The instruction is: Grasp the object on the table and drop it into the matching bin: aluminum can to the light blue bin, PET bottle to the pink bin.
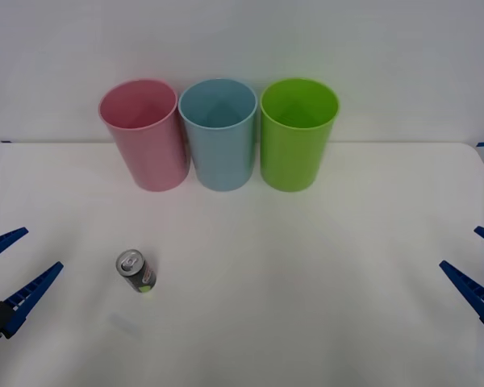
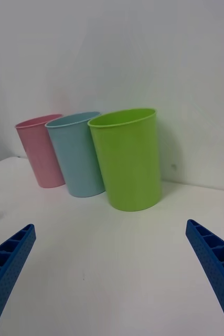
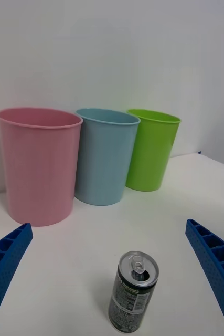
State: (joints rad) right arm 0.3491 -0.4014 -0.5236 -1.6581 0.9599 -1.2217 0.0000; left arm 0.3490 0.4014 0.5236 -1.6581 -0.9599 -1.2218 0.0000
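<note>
A small dark aluminum can with a silver pull-tab top stands upright on the white table, left of centre and near the front. In the left wrist view the can stands a short way ahead, between the fingers' lines. My left gripper is open at the left edge, left of the can and apart from it. My right gripper is open at the right edge, far from the can. At the back stand the pink bin and the light blue bin side by side.
A lime green bin stands right of the light blue one, all three in a row against the white wall. The green bin is nearest in the right wrist view. Wide bare tabletop lies between the can and the bins.
</note>
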